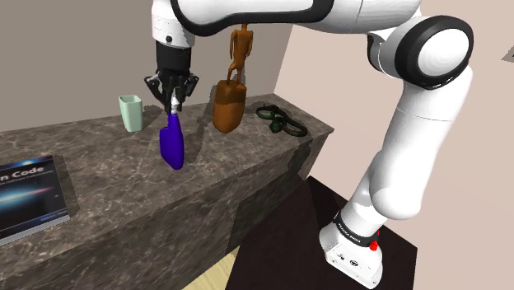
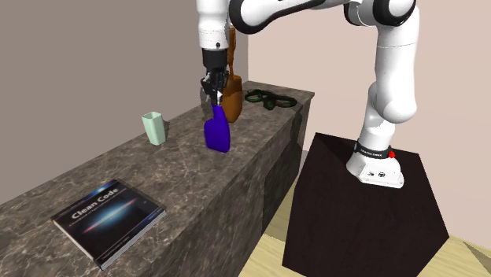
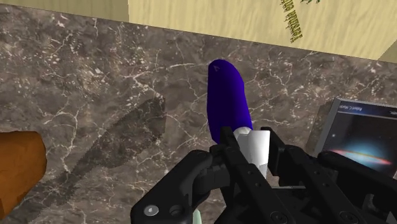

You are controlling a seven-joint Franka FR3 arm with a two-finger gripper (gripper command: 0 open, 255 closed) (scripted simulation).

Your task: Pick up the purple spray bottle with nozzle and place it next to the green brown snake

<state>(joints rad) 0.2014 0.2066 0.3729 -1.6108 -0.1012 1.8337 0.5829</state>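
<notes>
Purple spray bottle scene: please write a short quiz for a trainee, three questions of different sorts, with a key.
1. True or false: the hand clasps the purple spray bottle by its white top.
2. Fill in: the book has a cover that reads "Clean ____".
3. In the shoulder view, what stands between the bottle and the snake? A the book; B the brown figure; C nothing.
Key: 1 true; 2 Code; 3 B.
</notes>
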